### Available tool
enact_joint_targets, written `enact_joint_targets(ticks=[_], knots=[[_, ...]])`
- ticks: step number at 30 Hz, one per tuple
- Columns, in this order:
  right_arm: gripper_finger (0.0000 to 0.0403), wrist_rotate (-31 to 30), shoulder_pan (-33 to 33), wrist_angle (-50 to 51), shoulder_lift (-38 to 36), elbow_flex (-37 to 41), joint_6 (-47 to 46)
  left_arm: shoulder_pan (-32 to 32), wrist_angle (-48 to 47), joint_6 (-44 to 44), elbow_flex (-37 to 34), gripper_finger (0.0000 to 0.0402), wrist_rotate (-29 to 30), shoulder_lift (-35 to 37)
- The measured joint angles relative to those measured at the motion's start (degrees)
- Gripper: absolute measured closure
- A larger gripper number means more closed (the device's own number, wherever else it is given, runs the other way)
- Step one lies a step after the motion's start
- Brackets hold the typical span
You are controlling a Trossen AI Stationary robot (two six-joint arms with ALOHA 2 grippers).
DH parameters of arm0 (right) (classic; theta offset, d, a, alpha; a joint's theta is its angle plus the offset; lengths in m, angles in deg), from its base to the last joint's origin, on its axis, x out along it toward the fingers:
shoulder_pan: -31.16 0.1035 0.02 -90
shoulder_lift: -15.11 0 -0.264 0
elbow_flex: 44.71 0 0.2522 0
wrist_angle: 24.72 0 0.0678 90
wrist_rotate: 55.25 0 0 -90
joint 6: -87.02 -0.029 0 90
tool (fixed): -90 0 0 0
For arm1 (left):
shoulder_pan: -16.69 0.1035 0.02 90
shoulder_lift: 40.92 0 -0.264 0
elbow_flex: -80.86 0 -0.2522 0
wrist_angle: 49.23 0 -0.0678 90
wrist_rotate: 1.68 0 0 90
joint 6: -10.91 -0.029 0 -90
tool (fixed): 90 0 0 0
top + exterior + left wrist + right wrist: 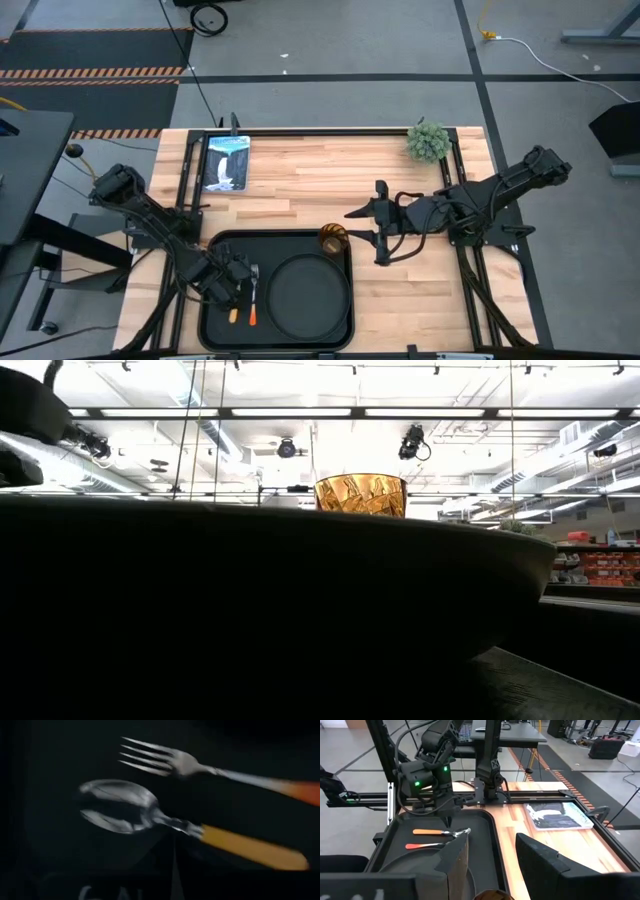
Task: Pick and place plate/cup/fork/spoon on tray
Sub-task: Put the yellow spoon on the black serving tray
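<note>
The black tray (215, 250) lies at the table's near edge. The round black plate (310, 295) lies in its right half. The fork (165, 760) and the spoon (120, 812) lie side by side on the tray's left half, orange handles toward the near edge. My left gripper (236, 280) hovers just above their metal ends, shut and empty. The amber cup (332, 240) stands at the tray's far right corner. My right gripper (362, 232) is open just right of the cup, without touching it.
A small green plant (428, 142) stands at the table's far right. A picture book (226, 162) lies at the far left. Bare wood lies between them and to the right of the tray. The plate's rim (300, 560) fills the low view.
</note>
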Motion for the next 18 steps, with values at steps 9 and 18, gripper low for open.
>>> enact_joint_targets(ticks=[9,18], knots=[[0.0231,0.0,1.5,0.02,0.02,0.0,-0.22,-4.51,2.32,-5.36,0.1,0.0377,-0.61,-1.76],[0.0231,-0.98,2.67,0.0,0.02,0.0,-0.24,-7.09,9.17,-5.5,0.1,0.0377,-5.0,-7.0]])
